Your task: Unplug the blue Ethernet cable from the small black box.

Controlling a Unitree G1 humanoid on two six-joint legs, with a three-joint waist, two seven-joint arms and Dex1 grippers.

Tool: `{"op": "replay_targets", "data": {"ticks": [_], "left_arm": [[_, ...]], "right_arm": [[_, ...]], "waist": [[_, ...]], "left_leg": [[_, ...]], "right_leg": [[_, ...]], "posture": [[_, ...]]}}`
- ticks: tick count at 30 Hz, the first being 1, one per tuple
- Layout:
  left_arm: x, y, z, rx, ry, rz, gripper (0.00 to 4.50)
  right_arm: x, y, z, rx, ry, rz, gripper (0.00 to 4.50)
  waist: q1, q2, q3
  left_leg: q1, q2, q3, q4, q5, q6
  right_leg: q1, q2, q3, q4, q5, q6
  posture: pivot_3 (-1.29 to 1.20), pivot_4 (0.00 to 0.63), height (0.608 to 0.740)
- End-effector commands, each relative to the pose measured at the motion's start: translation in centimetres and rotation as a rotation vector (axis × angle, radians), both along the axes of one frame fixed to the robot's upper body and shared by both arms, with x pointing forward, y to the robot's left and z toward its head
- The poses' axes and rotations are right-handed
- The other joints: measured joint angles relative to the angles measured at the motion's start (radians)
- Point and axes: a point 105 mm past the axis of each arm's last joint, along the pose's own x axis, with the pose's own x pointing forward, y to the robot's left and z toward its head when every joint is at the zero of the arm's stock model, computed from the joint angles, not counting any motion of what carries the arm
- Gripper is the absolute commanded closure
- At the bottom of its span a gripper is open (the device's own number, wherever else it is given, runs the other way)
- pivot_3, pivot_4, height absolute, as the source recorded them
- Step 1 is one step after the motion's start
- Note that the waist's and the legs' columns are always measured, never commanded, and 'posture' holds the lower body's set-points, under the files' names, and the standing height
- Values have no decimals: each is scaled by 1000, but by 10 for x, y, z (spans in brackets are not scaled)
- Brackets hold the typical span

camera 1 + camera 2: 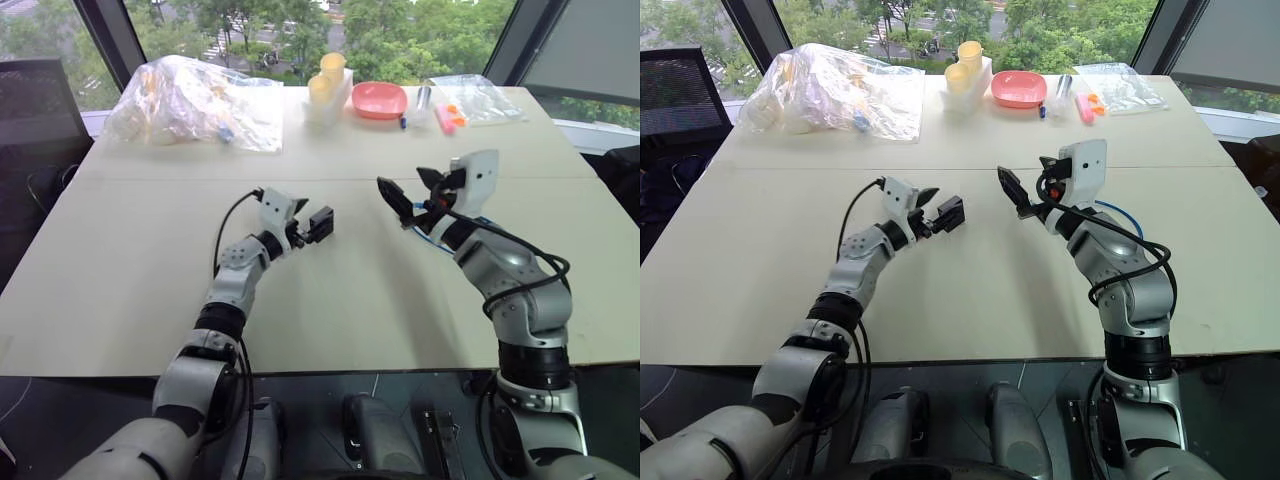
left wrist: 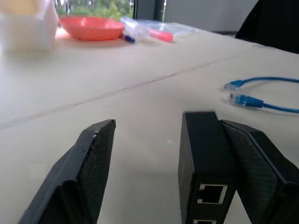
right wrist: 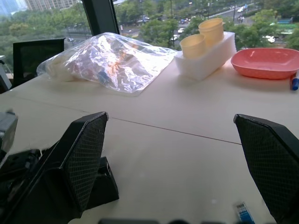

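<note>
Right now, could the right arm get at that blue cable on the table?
Probably yes: the blue cable lies loose on bare table beside the right arm, and the right end effector is open and holds nothing.

A pale beige table (image 1: 140, 270) stood before large windows (image 1: 250, 25) with dark frames — green trees and a street showed outside in daylight. A black mesh chair (image 1: 40, 100) sat at the table's far left corner — dark floor lay beneath.

Bare table (image 1: 330, 300) lies between the left gripper (image 1: 308, 222) and right gripper (image 1: 412, 190); clutter stands well beyond both.
</note>
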Motion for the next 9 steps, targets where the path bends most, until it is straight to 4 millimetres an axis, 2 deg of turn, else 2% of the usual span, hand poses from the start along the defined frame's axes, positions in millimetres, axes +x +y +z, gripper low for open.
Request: {"op": "replay_targets", "data": {"ticks": [1,5,9], "left_arm": [[-17,22,34,9,-80,25,749],[-57,45,49,18,-28,7,749],[-93,51,45,-6,98,-38,749]], "right_arm": [[-14,-5,10,-17,-47,9,0],[-29,-11,-3,-10,-11,21,0],[-41,-14,-17,6,30,21,0]], "waist": [[-3,0,0],[-3,0,0],[0,1,0]], "left_leg": [[0,0,0,0,0,0],[1,3,0,-1,0,0],[1,3,-1,1,0,0]], "right_leg": [[0,0,0,0,0,0],[0,0,0,1,0,0],[1,-1,0,0,-2,-4]], "posture": [[0,150,740],[0,150,740],[0,150,740]]}}
